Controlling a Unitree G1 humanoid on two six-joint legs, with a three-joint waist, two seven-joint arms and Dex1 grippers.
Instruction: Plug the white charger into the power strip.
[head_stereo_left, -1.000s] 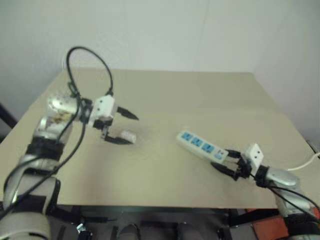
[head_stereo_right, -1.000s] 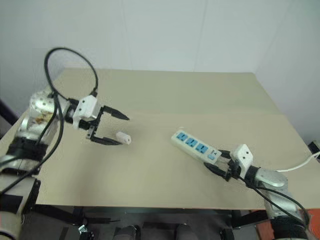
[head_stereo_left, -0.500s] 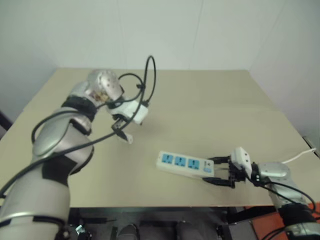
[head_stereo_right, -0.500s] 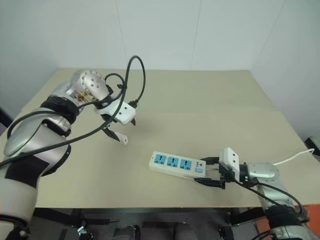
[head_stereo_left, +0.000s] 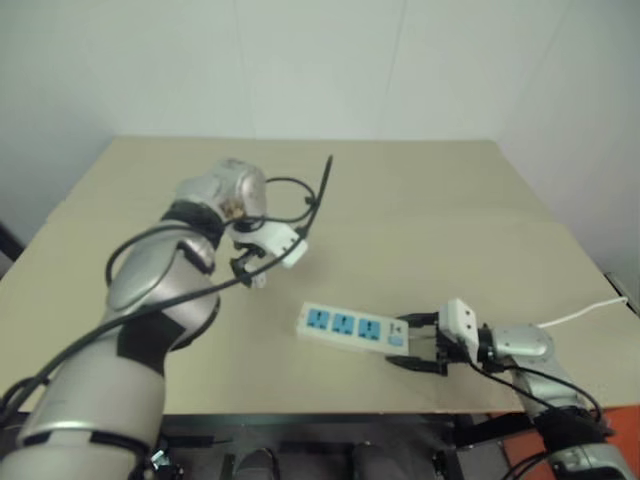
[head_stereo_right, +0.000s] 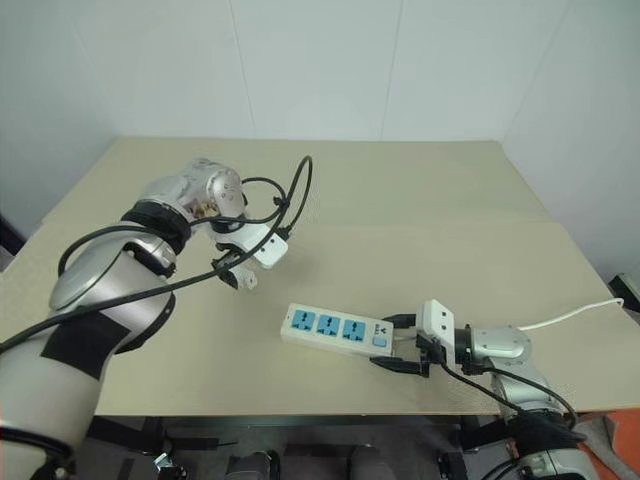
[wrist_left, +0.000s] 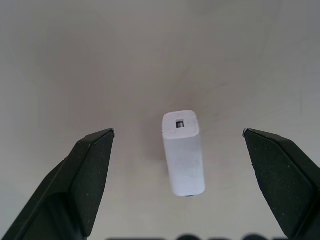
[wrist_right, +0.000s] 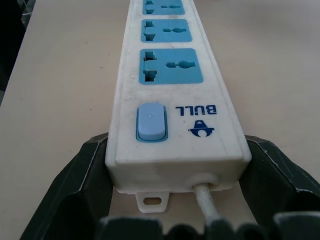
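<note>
— On the tan flat table (head_stereo_right: 420, 200), where is the small white boxy plastic charger (wrist_left: 183, 152)?

— It lies on its side near the middle, right under the left gripper (wrist_left: 177, 145). That gripper points down with its black fingers (wrist_left: 87, 172) wide open, one on each side. It holds nothing yet.

— And the long white power strip with three blue sockets (head_stereo_right: 336, 329)?

— It sits nearer the front edge. The right gripper (wrist_right: 175, 165) hugs its switch end, one finger touching each side.

— What could go wrong?

— I think the fingers could close crooked. Then the charger could tip or slide away. Also, the right gripper's hold is only at one end, so the strip could scoot when the charger gets pushed in.
</note>
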